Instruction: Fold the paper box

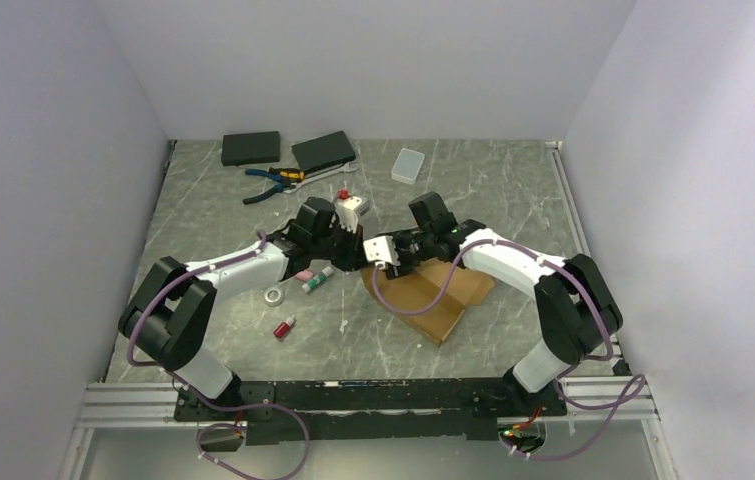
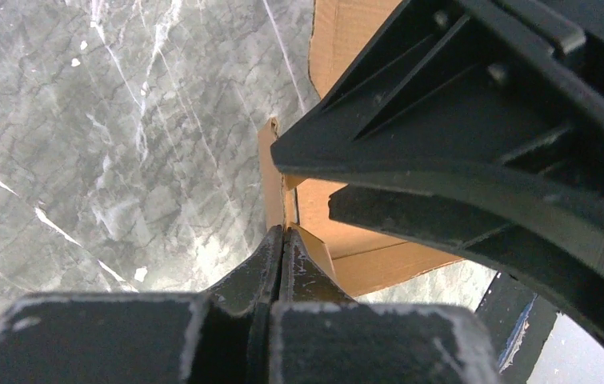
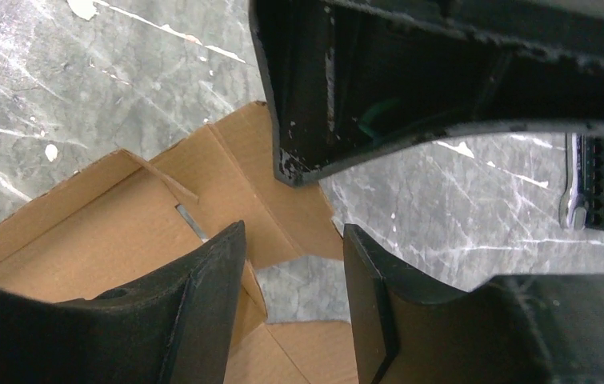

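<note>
I count one brown paper box [image 1: 453, 305], two flat black boxes [image 1: 251, 148] [image 1: 323, 150] and one translucent white case [image 1: 407, 165]. There is also one pair of blue-handled pliers [image 1: 271, 181], one wrench [image 1: 331, 173], one small red bottle [image 1: 284, 327], one pink block [image 1: 303, 275] and one silvery ring [image 1: 274, 295]. That leaves the robot arms [image 1: 243, 268] [image 1: 513, 262], and there are two of them.

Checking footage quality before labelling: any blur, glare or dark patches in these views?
Top external: even light, sharp, faint shadows only. Left wrist: left gripper close to the lens looks soft, paper box crisp. Right wrist: right gripper dark, table sharp, no glare.
</note>
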Tool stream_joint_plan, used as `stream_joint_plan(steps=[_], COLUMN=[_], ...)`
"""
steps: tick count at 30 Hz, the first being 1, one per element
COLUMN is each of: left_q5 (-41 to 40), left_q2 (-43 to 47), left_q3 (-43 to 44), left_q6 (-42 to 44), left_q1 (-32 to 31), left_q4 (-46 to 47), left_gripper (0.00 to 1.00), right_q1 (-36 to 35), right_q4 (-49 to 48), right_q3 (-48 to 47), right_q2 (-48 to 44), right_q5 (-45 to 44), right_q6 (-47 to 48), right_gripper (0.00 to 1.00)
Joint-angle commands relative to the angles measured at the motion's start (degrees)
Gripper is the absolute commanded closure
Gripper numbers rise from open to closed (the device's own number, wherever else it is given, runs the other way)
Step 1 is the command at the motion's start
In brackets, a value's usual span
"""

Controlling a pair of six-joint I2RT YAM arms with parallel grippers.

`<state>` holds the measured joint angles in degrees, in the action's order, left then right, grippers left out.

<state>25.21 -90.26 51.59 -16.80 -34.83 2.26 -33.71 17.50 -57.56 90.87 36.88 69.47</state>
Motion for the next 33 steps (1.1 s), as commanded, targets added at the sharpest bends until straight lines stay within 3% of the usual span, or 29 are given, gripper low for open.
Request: stream_joint_plan(steps=[1,15,22,28,33], left_q5=[1.44,1.95,1.01,-0.56,-1.64], left_q2=[1.18,0.52,0.87,1.7,3.47], left_q3=[2.42,4.18,4.17,3.49,2.22], left_q6=[1.22,1.64,1.72,0.38,-1.03], left_q1=[-0.54,-1.62,-1.91,-1.91,-1.89], left_q4=[1.06,-0.86,-1.78,-1.57,-1.38], left_gripper=[1.0,0.99,0.99,0.95,0.81], right_q1=[-1.14,-2.45,-2.76,-2.75,-2.76], right_q4=[-1.78,0.01,1.28,2.54,3.9], right_q3=[-1.24,-2.74,-2.71,-2.16,-2.07], right_q2=[0.23,1.52,0.95,0.36,0.03], right_q5=[0.8,-0.97,-2.65,-3.4,-2.77], right_q6=[2.98,6.26,8.84,11.2,12.55], right_gripper=[0.49,0.52,0.69,0.9,0.99])
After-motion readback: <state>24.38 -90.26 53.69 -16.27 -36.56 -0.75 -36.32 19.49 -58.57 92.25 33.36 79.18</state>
